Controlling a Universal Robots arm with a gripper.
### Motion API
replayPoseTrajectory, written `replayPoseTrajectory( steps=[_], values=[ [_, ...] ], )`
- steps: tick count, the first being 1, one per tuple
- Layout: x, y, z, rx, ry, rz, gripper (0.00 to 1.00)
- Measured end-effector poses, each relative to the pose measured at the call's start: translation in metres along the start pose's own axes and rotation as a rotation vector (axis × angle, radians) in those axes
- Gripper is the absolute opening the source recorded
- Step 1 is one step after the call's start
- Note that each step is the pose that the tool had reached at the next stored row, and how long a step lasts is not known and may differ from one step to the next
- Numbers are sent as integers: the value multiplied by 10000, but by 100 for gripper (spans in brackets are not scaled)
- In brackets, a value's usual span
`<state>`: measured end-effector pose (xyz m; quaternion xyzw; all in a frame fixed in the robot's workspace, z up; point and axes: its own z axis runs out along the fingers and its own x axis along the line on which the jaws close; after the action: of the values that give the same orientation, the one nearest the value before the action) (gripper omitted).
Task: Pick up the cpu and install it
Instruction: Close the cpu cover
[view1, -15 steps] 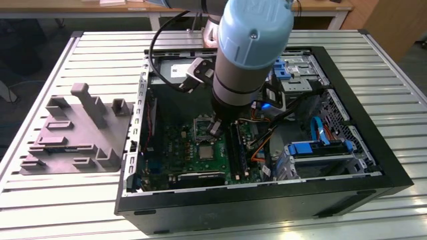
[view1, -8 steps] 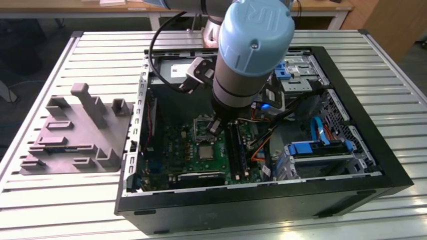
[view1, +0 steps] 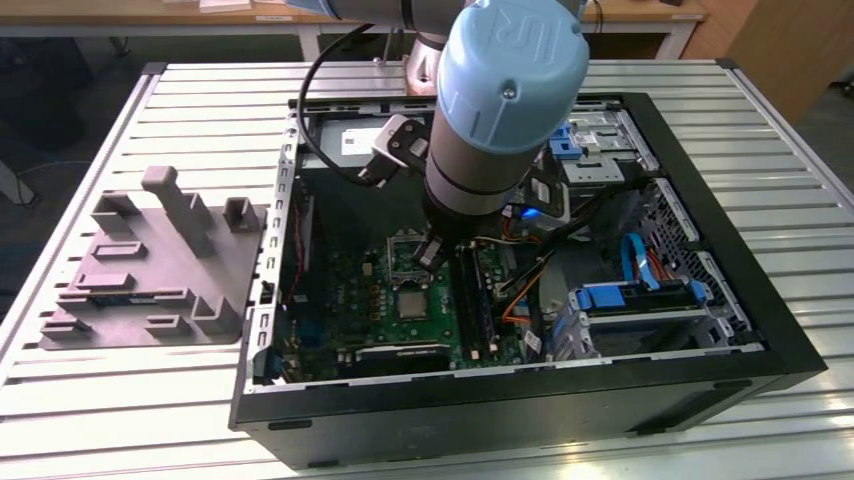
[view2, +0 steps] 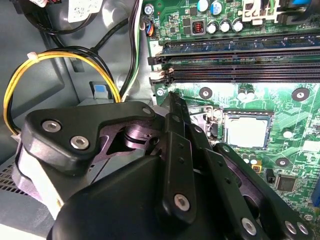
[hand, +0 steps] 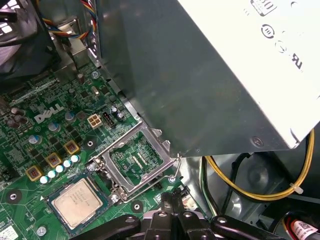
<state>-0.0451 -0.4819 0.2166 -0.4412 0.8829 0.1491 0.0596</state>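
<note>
The cpu (hand: 78, 201), a flat square chip with a pale silvery top, lies in its socket on the green motherboard (hand: 40, 130). It also shows in the second wrist view (view2: 246, 132) and in the exterior view (view1: 415, 298). The socket's metal load plate (hand: 137, 157) stands swung open beside it. My gripper (hand: 172, 200) hangs just off the load plate's outer edge, fingers together with nothing between them. In the exterior view the gripper (view1: 430, 255) reaches down into the open computer case (view1: 747, 300), right above the socket area.
A grey power supply box (hand: 225, 65) looms close beside the socket, with yellow cables (hand: 260, 192) under it. Memory slots (view2: 240, 70) run along the board. A grey plastic tray with upright posts (view1: 147, 290) rests on the slatted table at the exterior view's left.
</note>
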Motion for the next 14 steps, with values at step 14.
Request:
replayPoseTrajectory(
  steps=[14],
  values=[
    [-18,10,59,-314,-442,-21,11]
  ],
)
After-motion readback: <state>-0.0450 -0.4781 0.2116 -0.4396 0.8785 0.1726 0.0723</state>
